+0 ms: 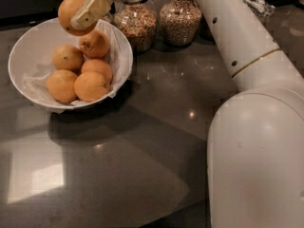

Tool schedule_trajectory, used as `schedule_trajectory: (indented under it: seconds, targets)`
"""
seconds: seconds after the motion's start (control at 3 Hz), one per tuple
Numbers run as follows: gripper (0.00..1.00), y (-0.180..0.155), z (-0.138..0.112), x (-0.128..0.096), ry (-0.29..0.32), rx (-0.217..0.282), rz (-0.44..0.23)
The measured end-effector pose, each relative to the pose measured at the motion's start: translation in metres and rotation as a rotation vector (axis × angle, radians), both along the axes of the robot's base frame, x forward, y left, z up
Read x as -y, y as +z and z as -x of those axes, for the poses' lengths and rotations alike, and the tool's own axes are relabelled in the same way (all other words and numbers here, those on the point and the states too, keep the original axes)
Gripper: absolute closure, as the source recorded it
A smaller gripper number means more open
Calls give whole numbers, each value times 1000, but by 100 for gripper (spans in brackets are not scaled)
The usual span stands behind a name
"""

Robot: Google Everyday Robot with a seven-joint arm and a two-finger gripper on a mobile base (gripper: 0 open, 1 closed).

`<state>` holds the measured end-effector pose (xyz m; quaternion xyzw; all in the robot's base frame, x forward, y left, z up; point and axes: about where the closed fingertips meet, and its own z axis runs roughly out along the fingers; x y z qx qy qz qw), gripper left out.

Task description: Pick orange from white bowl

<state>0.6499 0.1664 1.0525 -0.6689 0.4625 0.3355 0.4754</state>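
Note:
The orange is large, with dull dimpled skin. My gripper is shut on it and holds it in the air over the back rim of the white bowl at the upper left. One pale finger lies across the orange's front. The bowl is wide and shallow with crinkled white paper lining, and it holds several smaller oranges. My white arm reaches in from the right.
Two glass jars of grain or nuts, the left jar and the right jar, stand behind the bowl on the dark glossy countertop. My arm's large white base link fills the lower right.

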Motion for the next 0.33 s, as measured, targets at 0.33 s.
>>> schedule_trajectory:
  seconds: [0.33]
  targets:
    - [100, -13, 3, -4, 10, -20, 16]
